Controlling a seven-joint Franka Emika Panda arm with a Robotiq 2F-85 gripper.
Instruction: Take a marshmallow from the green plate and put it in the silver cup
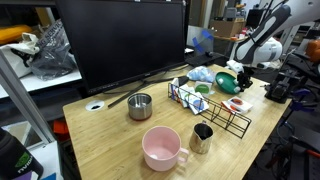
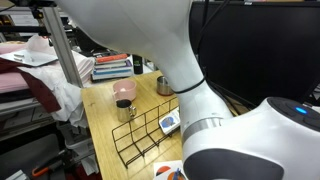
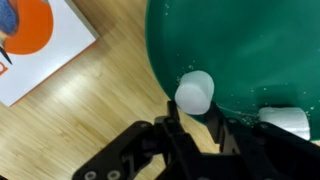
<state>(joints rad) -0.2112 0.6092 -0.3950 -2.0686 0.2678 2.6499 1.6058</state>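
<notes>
In the wrist view the dark green plate (image 3: pixel 260 50) fills the upper right. A white marshmallow (image 3: pixel 194 90) lies near its rim, and my gripper (image 3: pixel 196 113) has a finger against each side of it. A second marshmallow (image 3: pixel 286 120) lies further right on the plate. In an exterior view the gripper (image 1: pixel 241 76) is down at the green plate (image 1: pixel 226 82) at the table's far right. The silver cup (image 1: pixel 202 137) stands near the front edge beside the pink mug (image 1: pixel 160 148); both show in both exterior views, the cup (image 2: pixel 126 110) and the mug (image 2: pixel 124 90). My arm hides the plate in an exterior view.
A black wire rack (image 1: pixel 205 105) stands between the plate and the cup. A steel pot (image 1: pixel 140 105) sits mid-table. A white card with orange print (image 3: pixel 35 35) lies in front of the plate. A large dark monitor (image 1: pixel 120 40) stands behind.
</notes>
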